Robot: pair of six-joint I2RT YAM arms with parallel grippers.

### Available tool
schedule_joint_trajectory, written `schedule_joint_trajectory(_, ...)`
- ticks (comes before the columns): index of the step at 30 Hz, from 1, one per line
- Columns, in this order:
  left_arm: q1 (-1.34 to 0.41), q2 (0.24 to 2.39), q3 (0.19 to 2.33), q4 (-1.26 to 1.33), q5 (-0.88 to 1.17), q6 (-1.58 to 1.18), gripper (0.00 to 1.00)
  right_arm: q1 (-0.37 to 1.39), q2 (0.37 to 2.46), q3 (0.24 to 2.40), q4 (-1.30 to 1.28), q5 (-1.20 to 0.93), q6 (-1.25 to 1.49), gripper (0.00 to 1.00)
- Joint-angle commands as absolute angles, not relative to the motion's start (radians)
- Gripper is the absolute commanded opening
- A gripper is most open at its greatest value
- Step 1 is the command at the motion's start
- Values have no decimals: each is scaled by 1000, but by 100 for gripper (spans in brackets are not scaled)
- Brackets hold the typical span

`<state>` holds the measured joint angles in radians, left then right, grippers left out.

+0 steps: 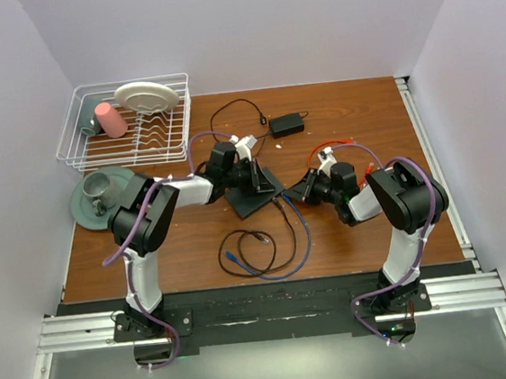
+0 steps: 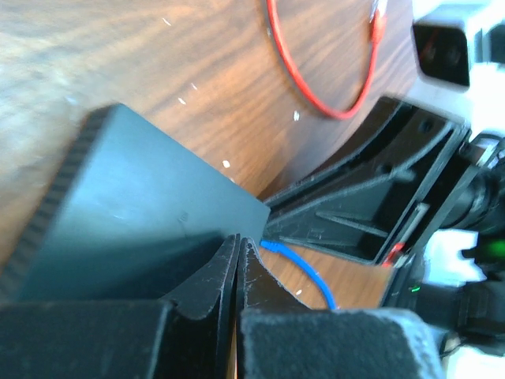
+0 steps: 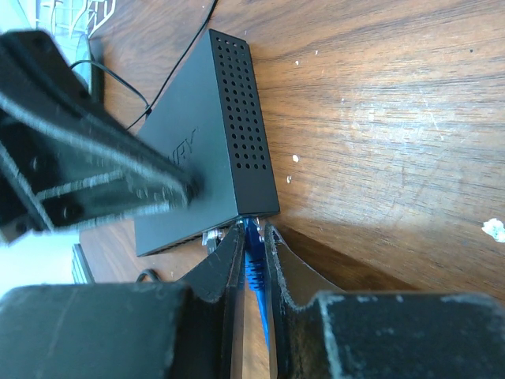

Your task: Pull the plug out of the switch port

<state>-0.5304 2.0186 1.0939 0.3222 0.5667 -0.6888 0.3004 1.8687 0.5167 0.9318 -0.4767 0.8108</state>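
Note:
The switch (image 1: 255, 194) is a flat black box lying mid-table; it also shows in the left wrist view (image 2: 150, 209) and the right wrist view (image 3: 211, 134). My left gripper (image 1: 256, 178) is shut, with its tips (image 2: 238, 243) moving over the switch's top near one corner. My right gripper (image 1: 292, 194) is shut on the blue plug (image 3: 252, 251), which sits in a port at the switch's end corner. The blue cable (image 1: 304, 229) trails from it toward the near edge. A second plug with a clear tip (image 3: 208, 235) sits in a neighbouring port.
A white dish rack (image 1: 74, 136) with a pink cup and a plate stands at the back left. A green plate (image 1: 81, 206) with a metal cup lies beside it. A black power brick (image 1: 287, 124), a red cable (image 1: 335, 147) and a coiled black cable (image 1: 246, 249) lie around the switch.

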Motion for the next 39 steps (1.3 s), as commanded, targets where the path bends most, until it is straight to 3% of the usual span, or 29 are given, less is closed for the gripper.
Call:
schedule_joint_trajectory(1,-589,1954,1152,170,485,-529,0,299,1905,486,756,-423,772,0)
schedule_joint_trajectory(18,-630,2036,1290,-46,342,-452,0,301,1887,479,746,-423,770,0)
schedule_joint_trajectory(26,-650,2039,1289,-63,377,-440,0,301,1882,480,738,-423,770,0)
schedule_joint_trajectory(33,-672,2006,1232,-78,210,-405,0,301,1887,486,736,-426,770,0)
schedule_joint_trajectory(39,-680,2042,1307,-185,28,-382,0,301,1876,483,730,-428,769,0)
